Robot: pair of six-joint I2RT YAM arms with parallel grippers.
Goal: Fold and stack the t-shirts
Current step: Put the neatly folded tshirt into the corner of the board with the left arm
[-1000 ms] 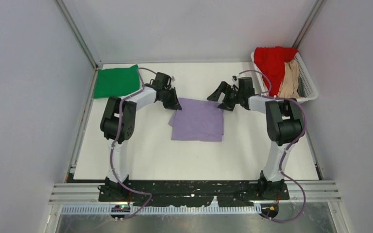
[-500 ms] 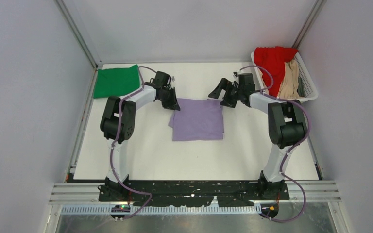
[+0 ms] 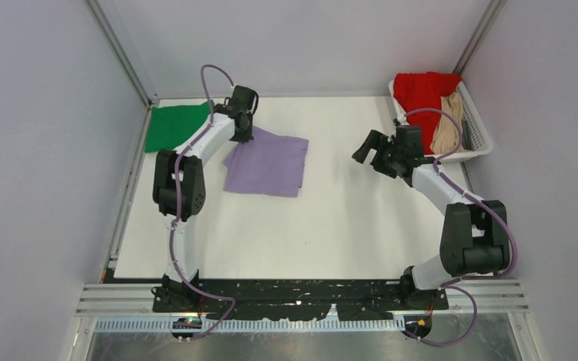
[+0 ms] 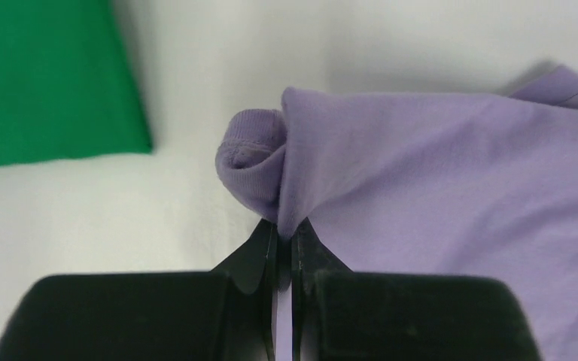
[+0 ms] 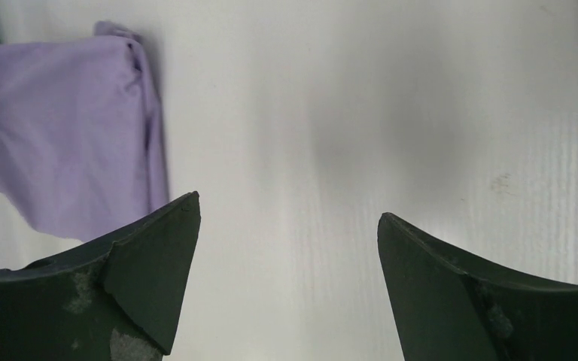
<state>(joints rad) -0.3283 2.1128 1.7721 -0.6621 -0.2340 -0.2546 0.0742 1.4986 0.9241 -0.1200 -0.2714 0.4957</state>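
Observation:
A folded lavender t-shirt [image 3: 265,161] lies left of the table's middle; it also shows in the left wrist view [image 4: 451,173] and the right wrist view [image 5: 68,150]. My left gripper [image 3: 242,135] is shut on its far left corner, the cloth bunched between the tips [image 4: 284,229]. A folded green t-shirt [image 3: 174,126] lies at the far left, also in the left wrist view [image 4: 45,75]. My right gripper [image 3: 366,154] is open and empty above bare table, right of the lavender shirt [image 5: 289,218]. A red t-shirt [image 3: 421,94] and a tan one [image 3: 447,124] sit in the basket.
A white slatted basket [image 3: 479,139] stands at the far right corner. Grey walls close in the table on the left, back and right. The arm bases sit on a black rail at the near edge.
My left gripper has dragged the lavender shirt left toward the green one. My right gripper has drawn back to the right.

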